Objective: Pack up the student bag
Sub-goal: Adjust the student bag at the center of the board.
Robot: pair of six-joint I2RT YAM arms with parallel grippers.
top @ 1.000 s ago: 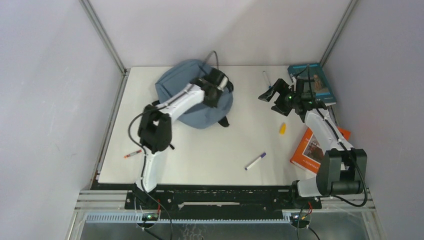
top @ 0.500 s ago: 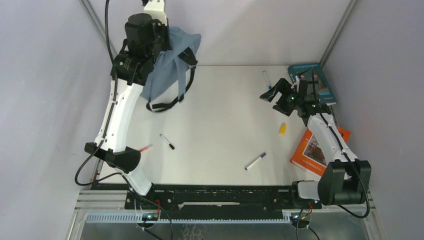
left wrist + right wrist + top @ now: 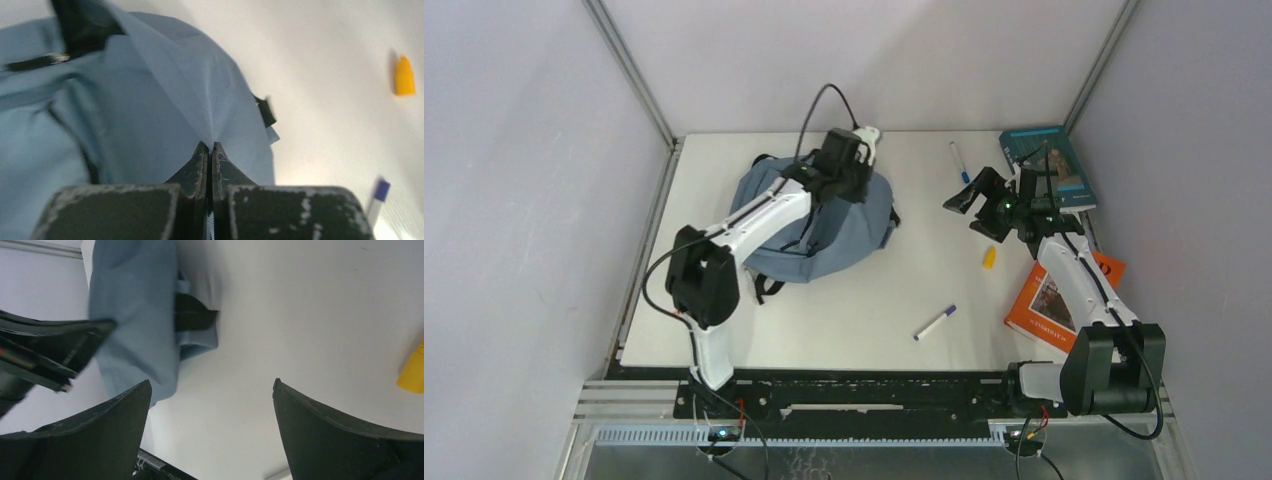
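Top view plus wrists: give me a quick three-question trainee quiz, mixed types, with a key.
1. True or false: the left gripper is shut on the bag's fabric.
2. Which book lies at the table's far right corner? A. orange B. teal C. red
3. Fill in: the right gripper's jaws stand ___, with nothing between them.

Key: 1 true; 2 B; 3 open.
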